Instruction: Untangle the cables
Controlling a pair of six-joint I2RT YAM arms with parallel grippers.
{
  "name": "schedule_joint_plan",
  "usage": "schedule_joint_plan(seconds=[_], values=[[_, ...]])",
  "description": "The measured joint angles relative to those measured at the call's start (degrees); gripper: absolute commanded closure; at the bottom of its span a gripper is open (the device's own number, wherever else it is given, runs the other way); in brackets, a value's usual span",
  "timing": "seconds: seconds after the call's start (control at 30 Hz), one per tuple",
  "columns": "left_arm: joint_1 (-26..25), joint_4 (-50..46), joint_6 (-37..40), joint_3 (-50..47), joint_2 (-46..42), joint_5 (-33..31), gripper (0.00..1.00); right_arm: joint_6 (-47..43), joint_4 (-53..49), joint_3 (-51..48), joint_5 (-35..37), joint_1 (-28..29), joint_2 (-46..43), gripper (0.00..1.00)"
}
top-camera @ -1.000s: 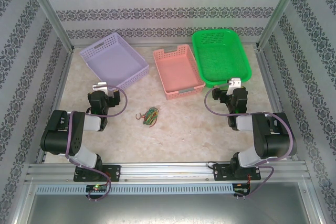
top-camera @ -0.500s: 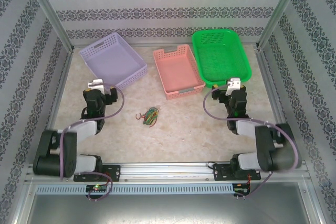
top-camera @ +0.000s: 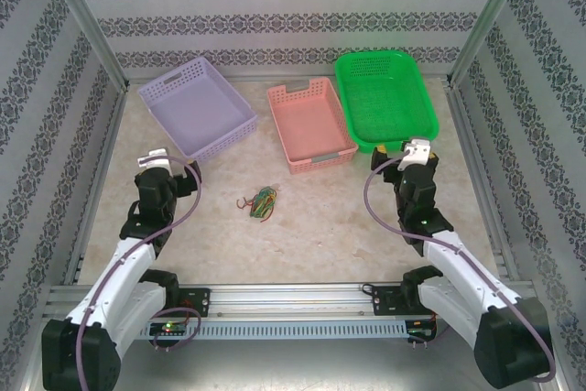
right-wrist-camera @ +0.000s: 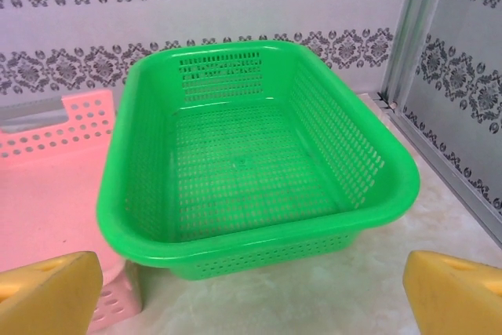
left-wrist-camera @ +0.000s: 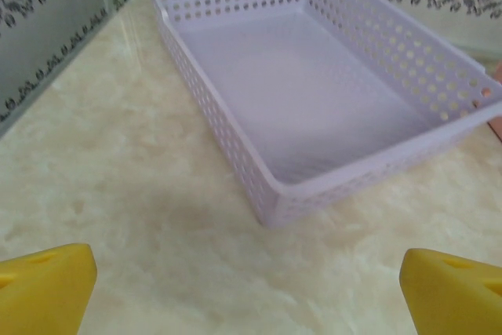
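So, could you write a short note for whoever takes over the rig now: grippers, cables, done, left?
Left gripper: open, empty, facing the lilac basket.
Right gripper: open, empty, facing the green basket.
Cables: one tangled bunch on the table, in front of the pink basket, apart from both grippers.
Done: nothing yet.
Left: reach the bunch, separate every cable.
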Motion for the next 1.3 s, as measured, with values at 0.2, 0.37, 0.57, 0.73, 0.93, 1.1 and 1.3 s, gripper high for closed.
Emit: schedule_joint_plan(seconds=[0.2,0.37,0.57,0.73,0.93,1.1,1.3], values=[[-1.5,-6.9,-1.9,1.7,-0.5,2.7,0.00,0.4,-8.3,8.4,1.9,5.4,-1.2,0.02],[-4.4,-13.4,-3.5,7.5,-0.9,3.2,0.00,11.0,-21.5,21.8,0.1,8.8,-0.5,0.02],[-5.0,-25.6,-16.3,30.0,10.3,9.0,0.00,25.6,-30.4,27.3,-12.2,5.6,1.9,0.35],[-12.3,-29.5,-20.0,35.8,25.0,16.6,0.18,27.4,-40.5,31.2,-20.9,15.3,15.4,0.36],[-26.1,-35.4,-18.4,35.9,34.6,20.6,0.25,28.2,-44.1,30.9,-28.9,24.9,21.7,0.37],[-31.4,-40.6,-14.6,40.2,42.0,18.6,0.29,29.0,-44.3,30.2,-31.4,24.5,22.3,0.37],[-35.4,-45.5,-11.6,44.7,49.3,12.5,0.49,31.1,-44.1,26.2,-33.1,23.3,21.1,0.37]])
